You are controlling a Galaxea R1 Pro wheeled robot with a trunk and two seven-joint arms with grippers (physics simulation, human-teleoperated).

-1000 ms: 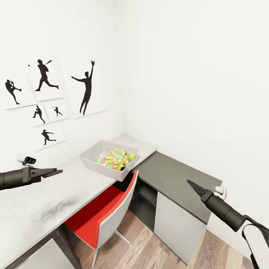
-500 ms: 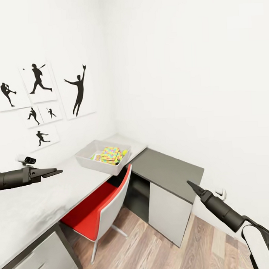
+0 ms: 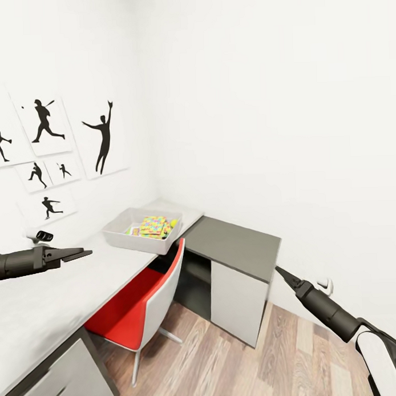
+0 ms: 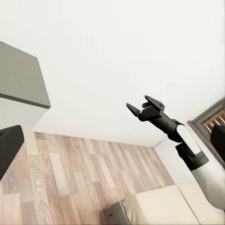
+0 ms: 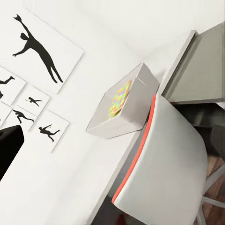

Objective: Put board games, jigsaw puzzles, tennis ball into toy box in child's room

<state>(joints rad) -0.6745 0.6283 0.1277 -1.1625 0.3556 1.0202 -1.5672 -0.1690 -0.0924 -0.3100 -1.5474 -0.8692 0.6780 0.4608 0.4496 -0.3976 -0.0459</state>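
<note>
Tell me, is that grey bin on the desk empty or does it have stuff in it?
Not empty. The toy box holds a colourful jigsaw puzzle and a tennis ball.

head, right wrist share toy box (image 3: 143,234)

The light grey toy box (image 3: 120,237) sits on the far end of the desk (image 3: 47,294), holding multicolour jigsaw puzzles (image 3: 153,226) with the small yellow-green tennis ball (image 3: 173,223) at their right.
</note>
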